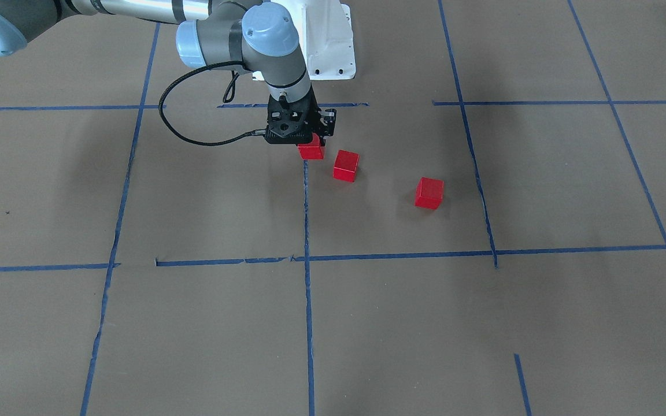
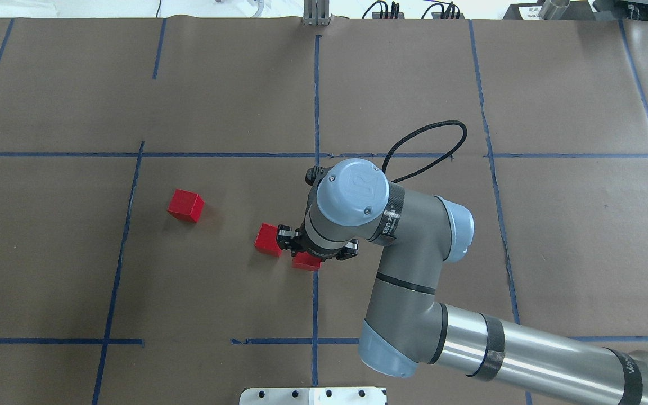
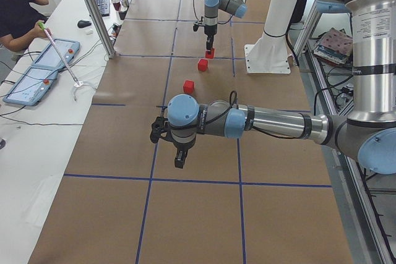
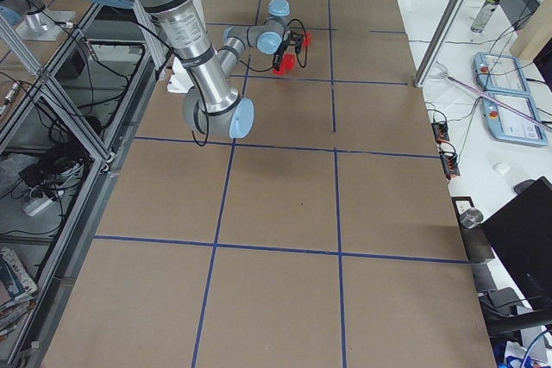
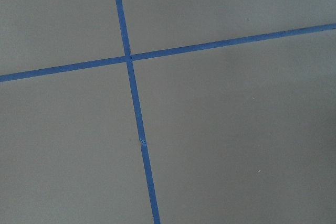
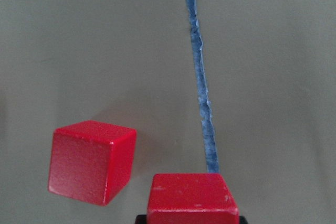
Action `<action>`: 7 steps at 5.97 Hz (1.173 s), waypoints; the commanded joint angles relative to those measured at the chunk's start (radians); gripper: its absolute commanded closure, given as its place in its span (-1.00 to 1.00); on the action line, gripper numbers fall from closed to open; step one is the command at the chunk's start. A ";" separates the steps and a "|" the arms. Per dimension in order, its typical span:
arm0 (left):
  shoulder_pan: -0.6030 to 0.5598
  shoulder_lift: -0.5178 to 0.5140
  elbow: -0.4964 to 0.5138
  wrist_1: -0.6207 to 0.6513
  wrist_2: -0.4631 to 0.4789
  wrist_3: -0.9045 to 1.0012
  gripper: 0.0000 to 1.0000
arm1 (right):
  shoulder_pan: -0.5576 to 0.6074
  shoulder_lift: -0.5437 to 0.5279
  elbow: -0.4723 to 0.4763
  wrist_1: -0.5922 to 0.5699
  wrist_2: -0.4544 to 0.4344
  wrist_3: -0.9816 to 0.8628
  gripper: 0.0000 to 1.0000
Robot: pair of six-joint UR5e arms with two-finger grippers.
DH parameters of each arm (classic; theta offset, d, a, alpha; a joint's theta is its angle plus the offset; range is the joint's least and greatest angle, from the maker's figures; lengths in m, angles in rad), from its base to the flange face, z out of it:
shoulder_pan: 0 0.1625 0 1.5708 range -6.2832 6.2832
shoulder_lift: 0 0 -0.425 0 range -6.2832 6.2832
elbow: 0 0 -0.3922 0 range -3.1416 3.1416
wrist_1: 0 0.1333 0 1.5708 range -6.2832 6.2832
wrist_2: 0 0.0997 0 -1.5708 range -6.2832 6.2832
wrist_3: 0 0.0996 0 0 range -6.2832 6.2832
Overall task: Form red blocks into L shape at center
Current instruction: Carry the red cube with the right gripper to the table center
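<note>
Three small red blocks lie near the table's center. My right gripper point(image 1: 309, 140) points straight down and is shut on one red block point(image 1: 311, 151), low over a blue tape line; this block fills the bottom of the right wrist view point(image 6: 191, 199). A second red block point(image 1: 346, 166) sits just beside it, apart, and also shows in the right wrist view point(image 6: 92, 162). The third red block point(image 2: 185, 205) lies alone farther to my left. My left gripper point(image 3: 179, 157) hangs over bare table far from the blocks; I cannot tell whether it is open or shut.
The white robot base point(image 1: 328, 43) stands at the table's near edge behind the blocks. Blue tape lines point(image 2: 315, 112) divide the brown table into squares. A black cable point(image 1: 194, 124) loops off my right wrist. An operator sits at a side table point(image 3: 43, 72).
</note>
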 commanded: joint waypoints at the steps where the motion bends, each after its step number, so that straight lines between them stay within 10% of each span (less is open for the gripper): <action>1: -0.001 0.000 -0.003 0.000 -0.001 0.000 -1.00 | -0.008 -0.007 -0.003 -0.015 -0.002 0.000 0.98; 4: -0.001 0.000 -0.002 0.000 -0.001 0.000 -1.00 | -0.014 -0.014 -0.003 -0.023 -0.002 -0.015 0.92; 6: -0.001 0.000 -0.006 0.000 -0.001 0.000 -1.00 | -0.019 -0.017 -0.002 -0.025 -0.011 -0.015 -0.99; 7: -0.001 0.000 -0.006 0.000 -0.001 0.000 -1.00 | -0.022 -0.015 -0.003 -0.023 -0.014 -0.017 -1.00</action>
